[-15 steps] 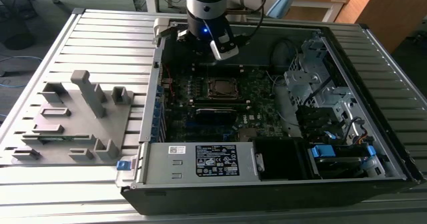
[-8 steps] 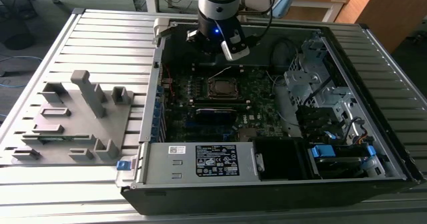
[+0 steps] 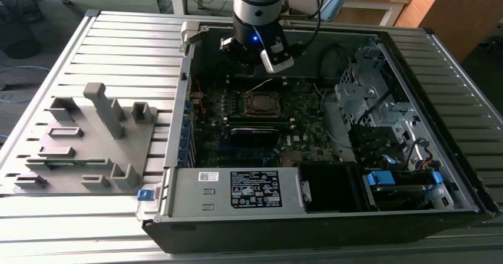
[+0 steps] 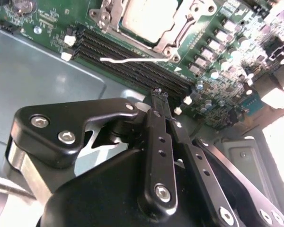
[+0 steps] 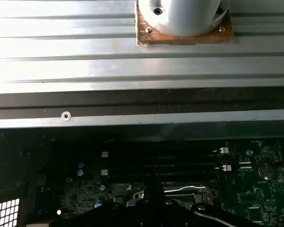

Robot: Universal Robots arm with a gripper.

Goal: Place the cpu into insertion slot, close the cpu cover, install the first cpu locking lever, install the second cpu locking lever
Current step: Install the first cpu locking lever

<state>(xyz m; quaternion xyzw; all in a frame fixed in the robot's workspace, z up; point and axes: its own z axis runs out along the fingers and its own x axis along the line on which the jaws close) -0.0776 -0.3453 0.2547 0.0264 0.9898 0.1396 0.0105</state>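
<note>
The cpu (image 4: 149,16) sits in the slot (image 3: 245,103) on the green board (image 4: 52,23), with its pale grey top facing up. The cover (image 4: 187,21) looks to lie flat round it like a silver frame, but I cannot tell if it is locked. Long black slots (image 4: 132,66) run just beside it. A thin pale rod (image 4: 132,60) lies along them, and it may be 1 of the 2 levers. The gripper (image 4: 158,93) hangs past those black slots, so the cpu lies straight ahead of its tips with the black slots in between. Its 2 fingers (image 4: 154,142) are pressed together and hold nothing. In the exterior view the arm (image 3: 258,5) stands at the far side of the case (image 3: 176,128). The slot is on the arm's near side, well apart from the power box (image 3: 251,187) at the near edge.
</note>
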